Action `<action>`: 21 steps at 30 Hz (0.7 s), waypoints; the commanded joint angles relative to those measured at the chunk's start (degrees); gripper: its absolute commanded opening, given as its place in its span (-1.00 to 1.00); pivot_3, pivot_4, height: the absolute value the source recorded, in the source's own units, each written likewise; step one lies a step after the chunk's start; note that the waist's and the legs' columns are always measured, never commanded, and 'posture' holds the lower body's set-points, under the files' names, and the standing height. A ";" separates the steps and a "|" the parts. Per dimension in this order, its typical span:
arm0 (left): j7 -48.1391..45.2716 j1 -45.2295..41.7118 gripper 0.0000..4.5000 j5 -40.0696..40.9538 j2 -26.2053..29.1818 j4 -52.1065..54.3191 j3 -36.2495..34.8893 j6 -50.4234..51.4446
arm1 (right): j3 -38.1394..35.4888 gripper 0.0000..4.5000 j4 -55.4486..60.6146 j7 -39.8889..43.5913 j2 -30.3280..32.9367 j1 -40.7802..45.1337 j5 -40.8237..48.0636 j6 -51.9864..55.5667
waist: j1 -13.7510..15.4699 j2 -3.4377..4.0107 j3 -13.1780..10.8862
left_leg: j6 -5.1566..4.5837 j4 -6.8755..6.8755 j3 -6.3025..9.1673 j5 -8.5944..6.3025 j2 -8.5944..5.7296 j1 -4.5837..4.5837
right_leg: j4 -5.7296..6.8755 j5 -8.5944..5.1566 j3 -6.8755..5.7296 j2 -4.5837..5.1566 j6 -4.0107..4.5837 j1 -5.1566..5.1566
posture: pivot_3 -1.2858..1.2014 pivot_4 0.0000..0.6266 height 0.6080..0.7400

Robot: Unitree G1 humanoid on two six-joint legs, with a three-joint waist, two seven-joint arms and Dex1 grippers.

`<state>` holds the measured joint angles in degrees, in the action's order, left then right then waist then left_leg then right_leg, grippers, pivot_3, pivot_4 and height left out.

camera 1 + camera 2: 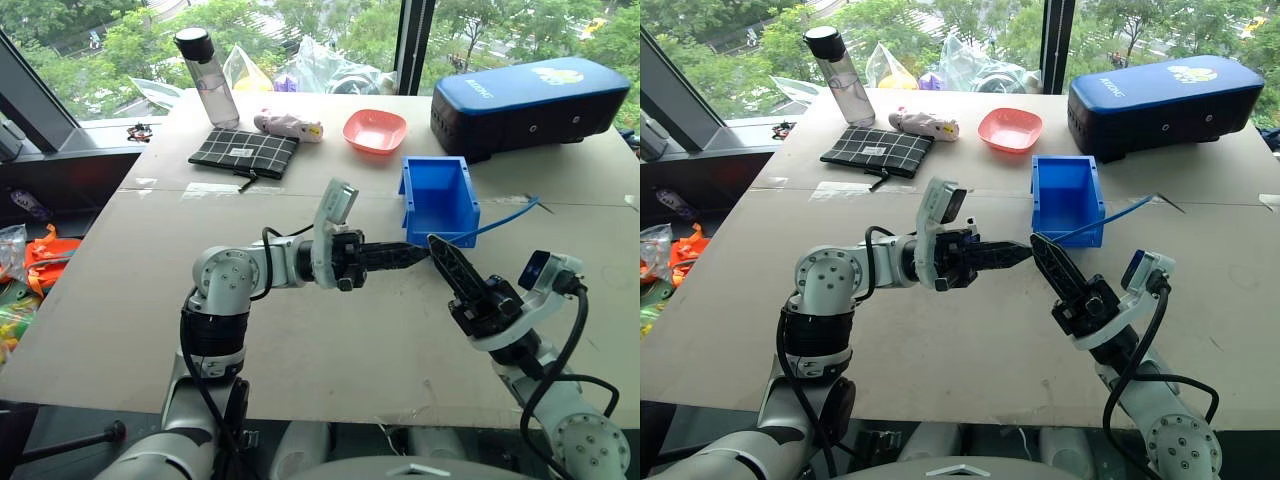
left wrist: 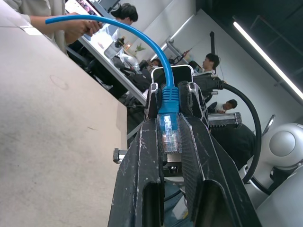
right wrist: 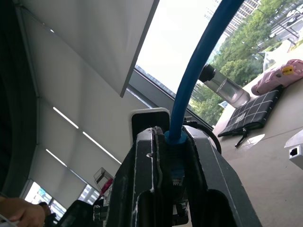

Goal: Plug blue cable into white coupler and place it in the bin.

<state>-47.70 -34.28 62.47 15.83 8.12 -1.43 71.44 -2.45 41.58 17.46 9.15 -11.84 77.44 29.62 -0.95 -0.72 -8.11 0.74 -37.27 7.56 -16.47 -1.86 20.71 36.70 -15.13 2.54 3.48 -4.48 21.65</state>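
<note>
The blue cable (image 1: 500, 218) runs from the right side of the table past the bin (image 1: 412, 195) to where both grippers meet tip to tip above the table. My left gripper (image 1: 415, 251) is shut on the clear plug (image 2: 170, 137). My right gripper (image 1: 438, 248) is shut on the cable at its blue boot (image 3: 178, 138), just behind the plug. A small white block with a dark socket (image 3: 296, 151), seemingly the white coupler, lies on the table apart from both grippers. The bin stands upright just beyond the grippers.
Behind the bin sit a pink bowl (image 1: 375, 130) and a large dark-blue case (image 1: 530, 105). A bottle (image 1: 208, 75), a checked pouch (image 1: 245, 152) and a pink toy (image 1: 288, 124) lie at the far left. Bare board (image 1: 330, 340) spreads below the grippers. People sit beyond the table's edge (image 2: 210, 61).
</note>
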 commanded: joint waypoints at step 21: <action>0.41 16.36 0.97 -40.18 17.41 -2.55 3.03 -51.36 | -3.03 -1.00 -0.23 3.73 2.49 -1.52 1.22 -5.05 | 0.54 0.10 -0.05 | -0.01 0.34 -0.03 -0.01 0.11 -0.04 | -0.24 0.00 0.10 0.09 0.05 0.07 | 0.03 -0.52 0.93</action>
<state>-49.76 -17.53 25.50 34.17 7.60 2.37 25.11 -4.94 40.36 19.94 11.11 -13.59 77.86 25.34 -0.42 -0.61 -8.16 0.72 -36.94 7.53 -16.49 -1.77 20.70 36.43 -15.12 2.63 3.57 -4.44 21.71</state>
